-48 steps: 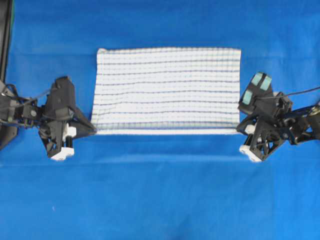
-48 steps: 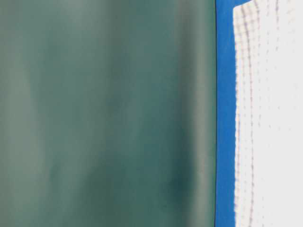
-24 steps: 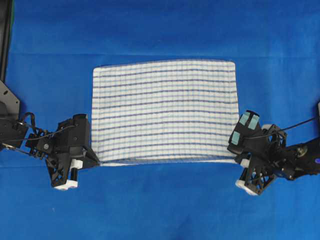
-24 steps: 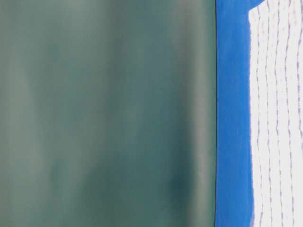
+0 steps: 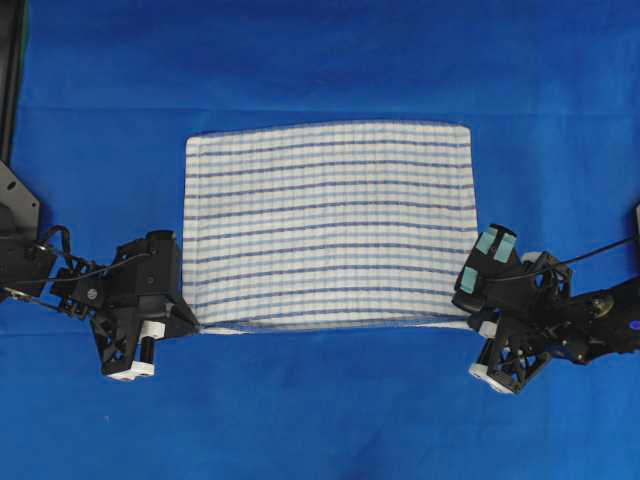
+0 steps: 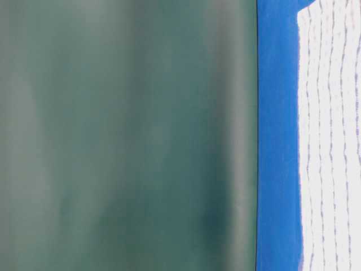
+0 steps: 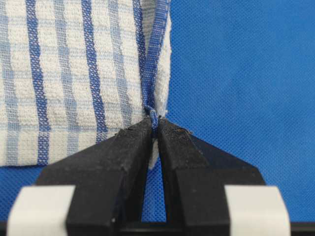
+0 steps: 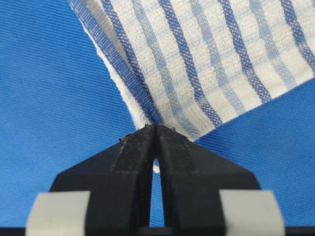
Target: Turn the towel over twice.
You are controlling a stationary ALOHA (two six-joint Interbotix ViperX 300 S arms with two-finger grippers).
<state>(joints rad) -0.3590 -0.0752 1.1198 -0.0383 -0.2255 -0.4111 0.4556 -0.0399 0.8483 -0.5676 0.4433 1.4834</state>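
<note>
Between the tips of the left gripper (image 7: 154, 129) a pinch of blue hem is clamped at the towel (image 5: 328, 225)'s near corner; the right gripper (image 8: 156, 132) is likewise clenched on the opposite near corner, cloth rising up and away from its tips. Outward from both, the towel lies spread on the blue sheet (image 5: 320, 420), striped face up. A second ago the same striped face showed and both claws sat farther up the table; they have since drawn the near edge toward the arms and stopped, so one turn looks finished and letting go should come next. Under each claw the corner folds double, so how much cloth is caught is hidden. At table level, the towel (image 6: 333, 141) is sharp but cut off.
</note>
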